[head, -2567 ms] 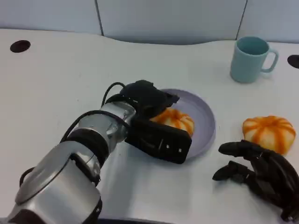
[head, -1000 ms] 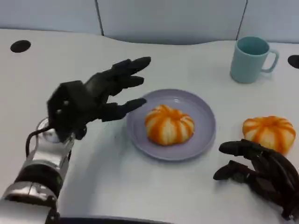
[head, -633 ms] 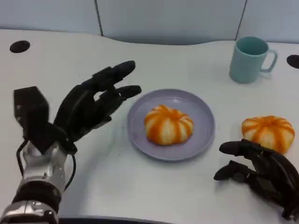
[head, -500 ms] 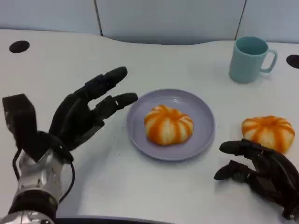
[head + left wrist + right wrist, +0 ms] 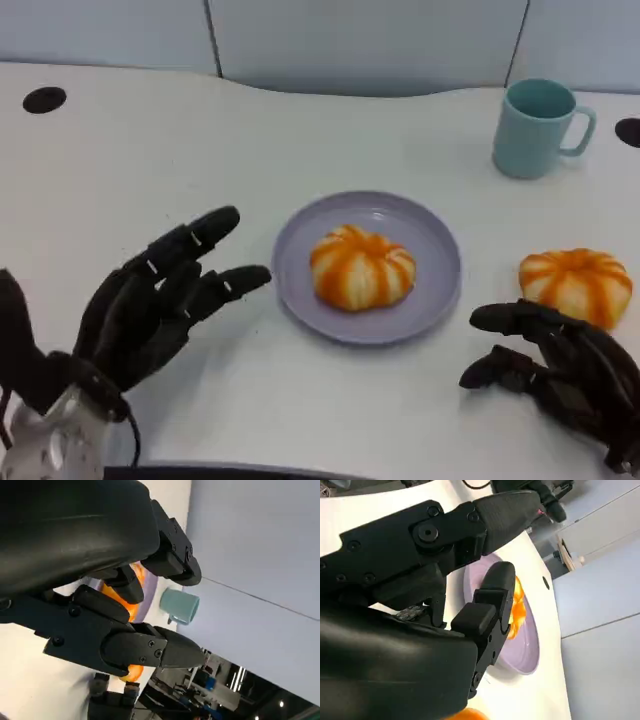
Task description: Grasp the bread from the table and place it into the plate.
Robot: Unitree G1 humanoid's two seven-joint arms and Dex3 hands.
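Nearest me my left hand (image 5: 160,305) hangs with fingers spread, holding nothing, and my right hand (image 5: 560,365) sits loosely curled, also gripping nothing, with a second bread (image 5: 575,285) on the table just beyond its fingers. Risk I see: that hand could nudge this bread away instead of grasping it. Further out, between the hands, the plate (image 5: 435,240) holds one bread (image 5: 362,267); the mug (image 5: 538,127) beyond looks empty.

A round orange-and-cream striped bread (image 5: 362,267) sat in the middle of the lavender plate (image 5: 436,252). A second, similar bread (image 5: 575,283) lay on the tabletop (image 5: 150,150) beside the plate.
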